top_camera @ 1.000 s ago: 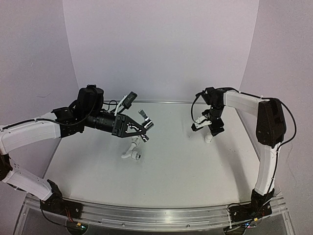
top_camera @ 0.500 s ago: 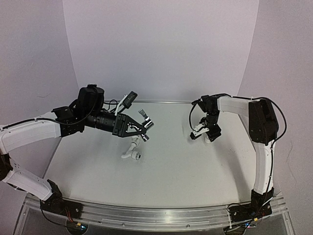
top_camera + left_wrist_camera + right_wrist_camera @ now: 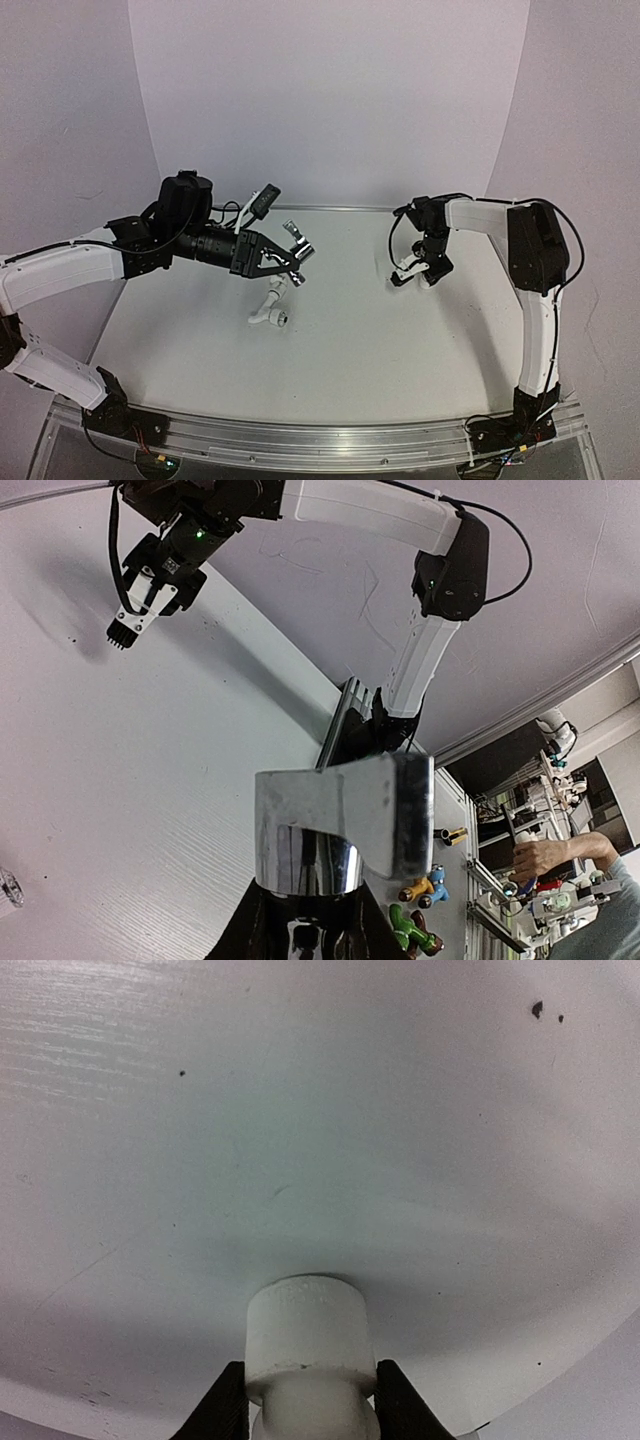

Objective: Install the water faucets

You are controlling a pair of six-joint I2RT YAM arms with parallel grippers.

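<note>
My left pincer (image 3: 288, 262) is clamped on the chrome tap (image 3: 297, 247) and holds it in the air over the left middle of the surface (image 3: 350, 360), with the arm reaching in roughly level from the left. On the left wrist camera the tap's flat shiny lever fills the centre, and the dark fingers (image 3: 262, 932) close under it at the bottom edge.

Just near of the tap, a longer white bent pipe (image 3: 268, 312) lies on the surface, apart from the pincer.

My right pincer (image 3: 420, 270) is down at the far right of the surface. On its wrist camera the white elbow fitting (image 3: 308, 1335) sits between the two black fingers (image 3: 225, 1405). Both fingers press against its sides, and its round open end points away from the camera. The tap and the fitting are well apart.
</note>
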